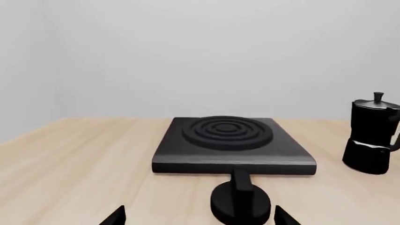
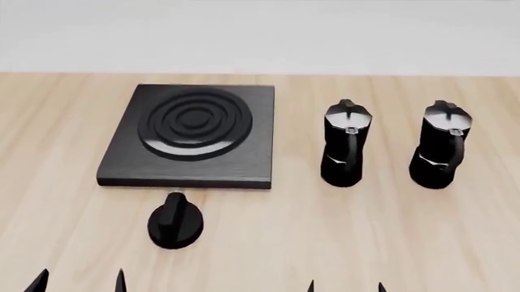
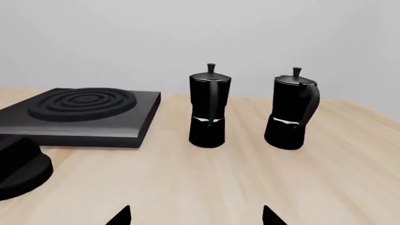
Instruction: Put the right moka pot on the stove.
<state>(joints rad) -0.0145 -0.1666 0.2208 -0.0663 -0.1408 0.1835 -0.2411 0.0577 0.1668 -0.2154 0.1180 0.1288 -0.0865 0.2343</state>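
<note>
Right pincer: only the two fingertips show at the near edge of the table; tips spread apart, nothing between them. Same in the head view, tips low at the near edge.

Right moka pot: upright on the table, well ahead of the right pincer and off to its right side, not touching it. In the right wrist view the pot stands beyond the tips, handle turned to the right.

Other moka pot: upright, almost straight ahead of the right pincer, just left of the task pot, apart from it.

Stove: ahead and to the left of the right pincer, burner rings bare. Dial knob sits just in front of it.

Left pincer: tips spread, holding nothing; stove straight ahead of it, knob near and ahead to its right.
</note>
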